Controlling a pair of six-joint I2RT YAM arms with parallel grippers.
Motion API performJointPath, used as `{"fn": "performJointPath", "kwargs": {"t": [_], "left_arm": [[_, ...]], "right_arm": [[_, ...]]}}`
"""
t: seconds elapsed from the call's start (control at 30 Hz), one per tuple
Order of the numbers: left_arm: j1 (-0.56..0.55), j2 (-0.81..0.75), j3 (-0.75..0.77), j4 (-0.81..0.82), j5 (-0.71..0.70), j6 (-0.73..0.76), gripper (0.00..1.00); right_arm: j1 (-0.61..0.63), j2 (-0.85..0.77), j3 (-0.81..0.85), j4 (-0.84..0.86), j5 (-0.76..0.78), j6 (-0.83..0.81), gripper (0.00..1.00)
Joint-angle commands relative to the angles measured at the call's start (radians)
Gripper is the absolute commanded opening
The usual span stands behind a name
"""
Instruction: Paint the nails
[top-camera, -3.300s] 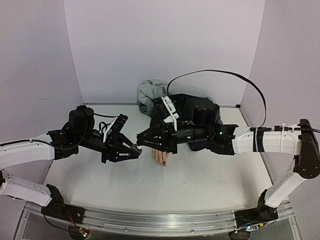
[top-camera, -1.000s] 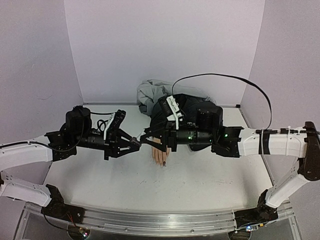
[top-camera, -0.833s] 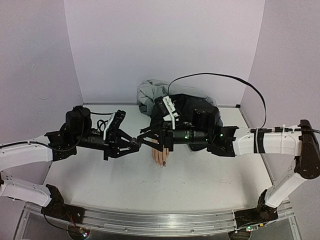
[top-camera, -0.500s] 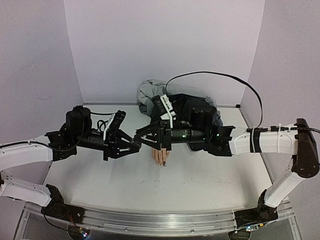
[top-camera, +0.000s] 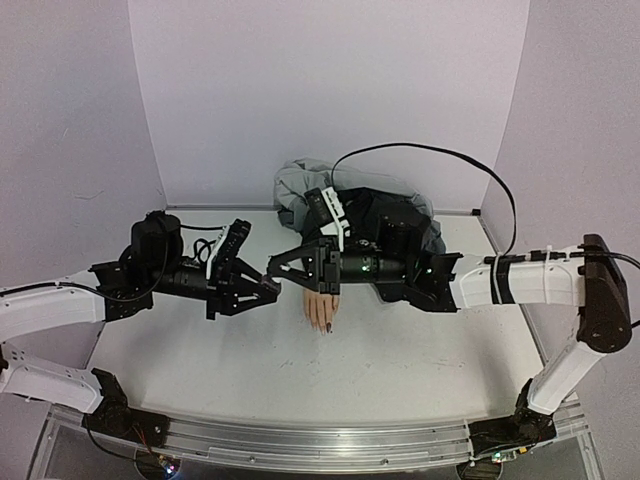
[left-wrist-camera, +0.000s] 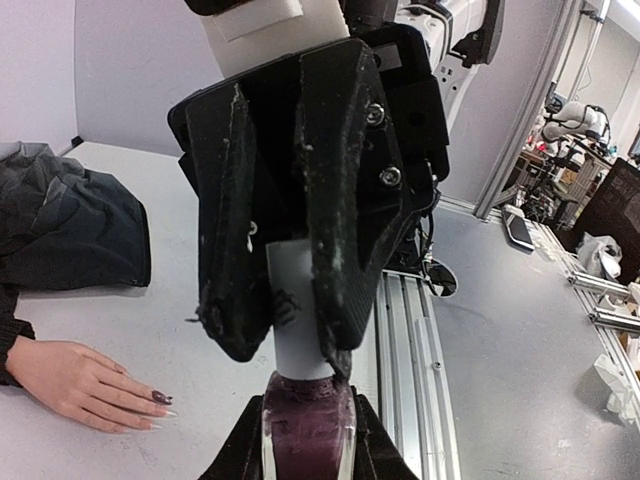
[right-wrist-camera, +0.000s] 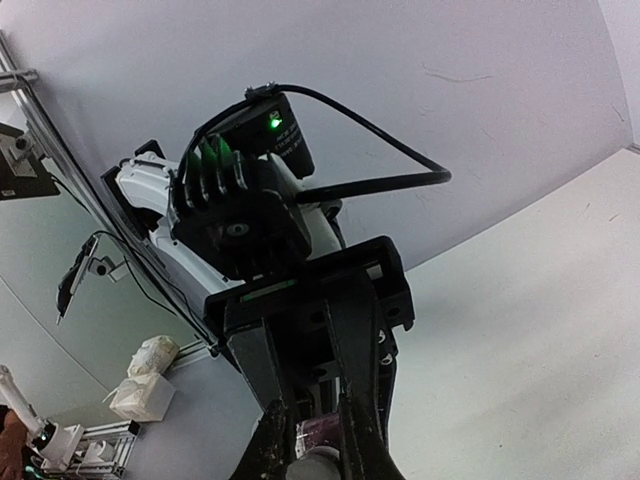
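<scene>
A pale mannequin hand lies palm down on the table, fingers toward the near edge. Only one of its nails looks dark in the top view; in the left wrist view one nail is dark-polished, the others blurred. My left gripper is shut on a dark purple polish bottle and holds it in the air to the left of the hand. My right gripper meets it from the right, its fingers closed on the bottle's white cap. The cap also shows in the right wrist view.
A grey and black garment lies bunched at the back behind the mannequin hand, its dark sleeve covering the wrist. A black cable arcs over the right arm. Lilac walls enclose three sides. An aluminium rail runs along the near edge.
My right gripper has moved left and its fingers have come around the bottle's cap. My left gripper has risen slightly with the bottle and then stayed put.
</scene>
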Motion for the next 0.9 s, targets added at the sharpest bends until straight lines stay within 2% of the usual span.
{"fn": "performJointPath", "kwargs": {"t": [0.0,0.1,0.17,0.23,0.3,0.37,0.4,0.5,0.63,0.7,0.73,0.77,0.8,0.87], "left_arm": [[-0.008,-0.052,0.041,0.068,-0.106,0.002,0.00],[-0.008,-0.089,0.022,0.074,-0.248,0.002,0.00],[-0.008,-0.107,0.009,0.076,-0.383,0.002,0.00],[-0.008,-0.124,-0.004,0.077,-0.534,0.034,0.00],[-0.008,-0.135,-0.015,0.075,-0.671,0.066,0.00],[-0.008,-0.139,-0.024,0.075,-0.780,0.089,0.00],[-0.008,-0.140,-0.025,0.075,-0.809,0.103,0.00],[-0.008,-0.149,-0.031,0.075,-0.810,0.117,0.00],[-0.008,-0.158,-0.031,0.075,-0.783,0.116,0.00],[-0.008,-0.157,-0.028,0.074,-0.761,0.122,0.00],[-0.008,-0.155,-0.026,0.074,-0.752,0.123,0.00],[-0.008,-0.153,-0.026,0.073,-0.745,0.124,0.00],[-0.008,-0.153,-0.026,0.072,-0.739,0.124,0.00],[-0.008,-0.150,-0.025,0.071,-0.728,0.114,0.00]], "right_arm": [[0.011,0.051,0.009,0.150,-0.023,0.096,0.00],[0.026,0.095,0.010,0.172,0.057,0.152,0.00],[0.057,0.137,0.035,0.132,0.178,0.198,0.00],[0.099,0.186,0.087,0.053,0.348,0.270,0.00],[0.152,0.251,0.200,-0.110,0.511,0.353,0.00],[0.217,0.318,0.311,-0.190,0.662,0.410,0.00],[0.252,0.338,0.355,-0.204,0.717,0.427,0.00],[0.287,0.366,0.443,-0.227,0.752,0.464,0.00],[0.285,0.299,0.379,-0.201,0.830,0.488,0.00],[0.271,0.263,0.336,-0.165,0.805,0.458,0.00],[0.261,0.247,0.318,-0.139,0.781,0.429,0.10],[0.250,0.227,0.303,-0.135,0.756,0.393,0.27],[0.238,0.207,0.286,-0.134,0.736,0.354,0.38],[0.208,0.150,0.236,-0.135,0.695,0.281,0.51]]}}
